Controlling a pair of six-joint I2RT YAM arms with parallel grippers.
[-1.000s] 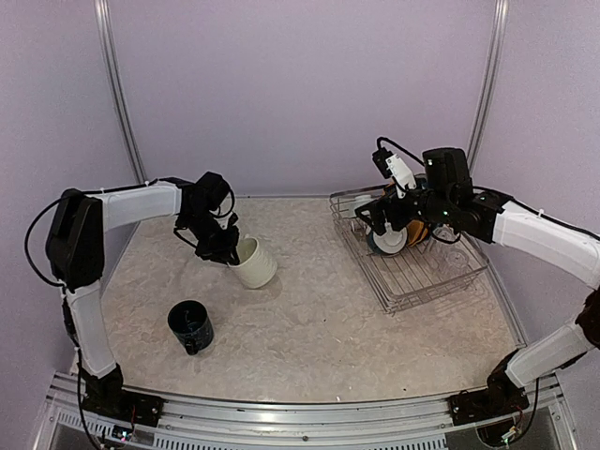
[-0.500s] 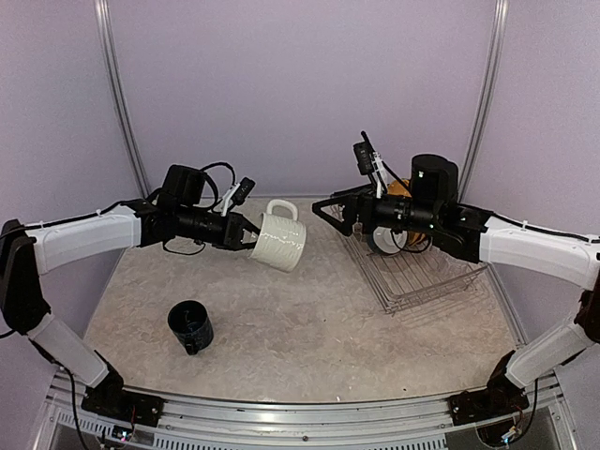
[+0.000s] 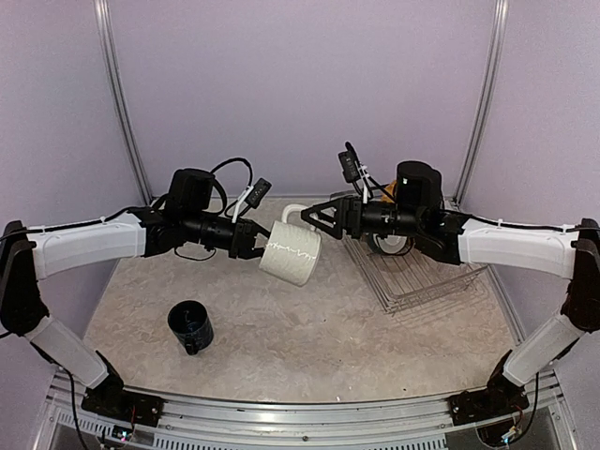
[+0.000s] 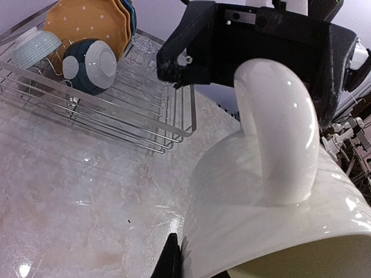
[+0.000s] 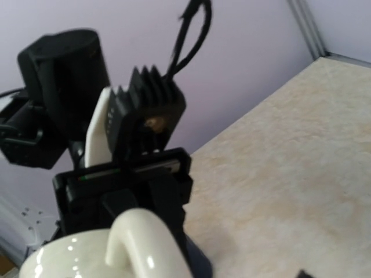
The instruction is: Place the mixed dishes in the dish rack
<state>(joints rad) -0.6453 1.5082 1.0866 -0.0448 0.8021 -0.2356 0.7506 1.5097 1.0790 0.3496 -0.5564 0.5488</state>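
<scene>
My left gripper point(image 3: 260, 246) is shut on the rim of the cream mug point(image 3: 292, 253) and holds it tilted in the air over the middle of the table, handle up. In the left wrist view the mug point(image 4: 278, 191) fills the lower right, with one black fingertip point(image 4: 173, 258) against its wall. My right gripper point(image 3: 316, 217) is open, just right of the mug's handle point(image 3: 292, 213). The handle shows in the right wrist view point(image 5: 139, 240). The dish rack point(image 3: 427, 277) holds the yellow dotted plate point(image 4: 87, 23), a blue plate point(image 4: 128, 8) and cups. The dark blue mug point(image 3: 190, 325) stands on the table.
In the rack a pale ribbed cup point(image 4: 35, 47) and a dark cup with a white base point(image 4: 90, 63) lie near the plates. The rack's near wire wall point(image 4: 145, 139) faces the mug. Purple walls stand behind and at both sides.
My left arm has carried the cream mug up off the table and to the right. My right gripper has left the rack and moved left, up to the mug's handle.
</scene>
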